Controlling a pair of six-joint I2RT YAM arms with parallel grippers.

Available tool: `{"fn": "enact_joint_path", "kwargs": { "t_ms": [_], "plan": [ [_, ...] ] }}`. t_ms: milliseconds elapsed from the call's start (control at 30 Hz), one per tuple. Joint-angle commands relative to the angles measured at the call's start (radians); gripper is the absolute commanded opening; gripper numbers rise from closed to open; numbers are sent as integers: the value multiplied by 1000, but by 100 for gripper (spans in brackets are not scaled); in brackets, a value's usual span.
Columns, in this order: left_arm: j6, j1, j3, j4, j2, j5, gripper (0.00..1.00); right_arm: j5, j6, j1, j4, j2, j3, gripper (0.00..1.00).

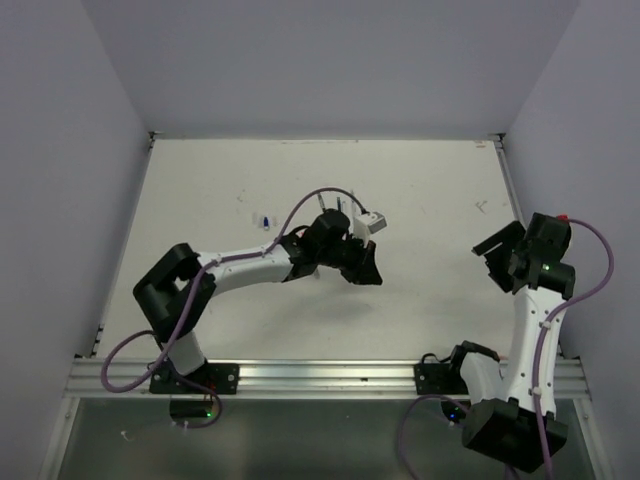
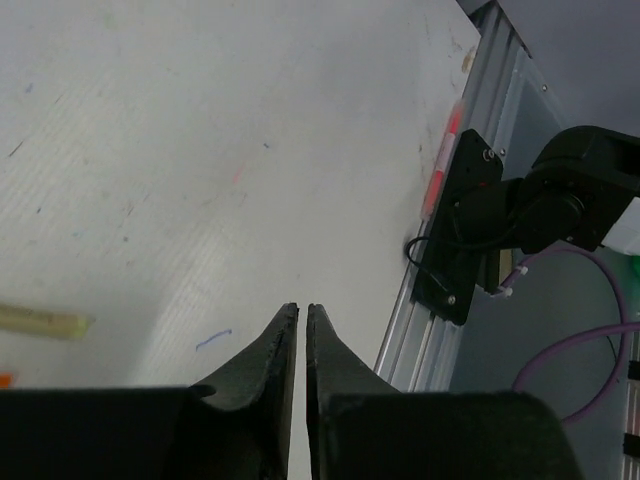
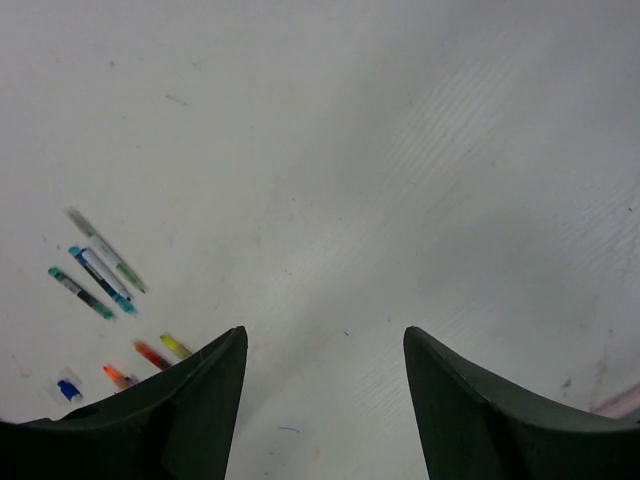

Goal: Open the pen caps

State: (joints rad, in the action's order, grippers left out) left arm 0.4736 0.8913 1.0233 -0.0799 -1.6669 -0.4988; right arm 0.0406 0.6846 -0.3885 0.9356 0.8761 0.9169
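Left wrist view: the left gripper (image 2: 301, 306) has its two black fingers drawn nearly together, with only a thin slit between the tips. Nothing is between them and they touch nothing. At the left edge of the frame a pale yellow plastic pen (image 2: 40, 322) lies on the white table (image 2: 200, 120), its long axis almost level across the picture and dipping slightly to the right. A red-and-pink pen (image 2: 444, 165) lies at the upper right, along the table's edge beside the aluminium rail (image 2: 500, 90), nearly upright in the frame and leaning right at the top.

The right wrist view shows the right gripper (image 3: 324, 335) spread wide, bare table between its fingers and nothing held. At the left of that frame three long pens lie side by side, all slanting from upper left to lower right: a pale green pen (image 3: 105, 250), a blue-and-white pen (image 3: 100, 279) and a dark teal pen (image 3: 80, 293). Below them are a short yellow piece (image 3: 175, 346), a short red piece (image 3: 151, 354) and a short orange piece (image 3: 116, 376), slanted the same way, then a small blue cap (image 3: 68, 390) at the lower left.

Only the top external view shows both arms, well apart. There the pens are too small to sort out.
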Motion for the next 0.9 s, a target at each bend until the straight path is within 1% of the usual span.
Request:
{"fn": "enact_joint_path", "kwargs": {
  "t_ms": [0,33,67,133,167,233,333,467,533,767,867],
  "plan": [
    [-55,69,148,-48,-126,-52,8,145,-131,-4,-12,-5,72,67],
    [-59,80,179,-40,-161,-55,4,159,-135,-6,-11,-3,88,67],
    [-59,101,254,-28,-232,-66,1,175,-135,-4,-3,0,94,67],
    [-75,126,329,2,-331,-96,0,185,-123,-6,9,-5,112,67],
    [-84,156,392,14,-358,-99,0,197,-114,-6,6,-18,115,67],
    [-95,185,437,23,-422,-119,0,205,-91,-4,-14,-28,119,68],
    [-78,213,495,2,-487,-170,0,237,-73,-4,-18,-12,132,68],
    [-52,235,566,-7,-553,-243,0,298,-33,-6,-76,-9,112,69],
    [-29,248,604,-24,-583,-253,0,312,-26,-6,-83,-6,112,69],
    [22,314,776,5,-728,-322,0,329,-39,-6,-64,-15,148,70],
    [57,328,813,-1,-771,-352,0,346,-46,-6,-43,12,181,70]
  ]
}}
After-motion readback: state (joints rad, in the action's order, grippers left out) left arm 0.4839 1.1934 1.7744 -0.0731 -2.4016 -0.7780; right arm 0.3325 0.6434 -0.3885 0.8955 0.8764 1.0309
